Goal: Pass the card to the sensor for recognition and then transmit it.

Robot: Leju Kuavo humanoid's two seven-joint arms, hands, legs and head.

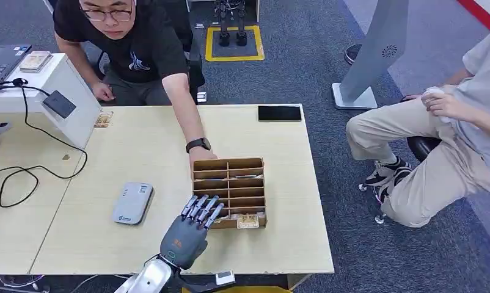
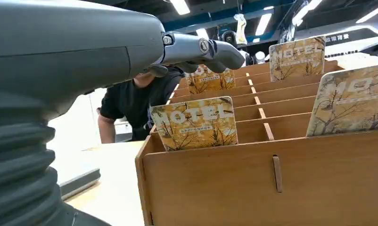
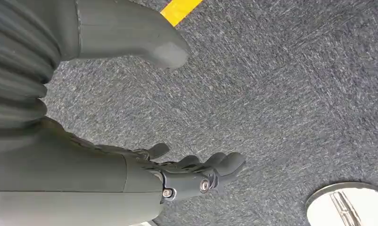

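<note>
A wooden card rack (image 1: 229, 192) with slotted rows stands on the table, holding yellow "HOTEL" cards (image 2: 195, 123); two cards show in its front row. My left hand (image 1: 190, 229) hovers at the rack's front left corner, fingers apart and stretched over it, holding nothing. In the left wrist view its fingers (image 2: 201, 49) reach above the cards. A grey sensor pad (image 1: 59, 104) lies on the sloped white box at the far left. My right hand (image 3: 187, 174) hangs over grey carpet, fingers loosely extended, holding nothing.
A person in black reaches a hand (image 1: 201, 152) to the rack's back left corner. A grey card reader (image 1: 132, 202) lies left of the rack, a black phone (image 1: 280, 113) at the far table edge. A seated person (image 1: 438, 140) is on the right. Cables trail at left.
</note>
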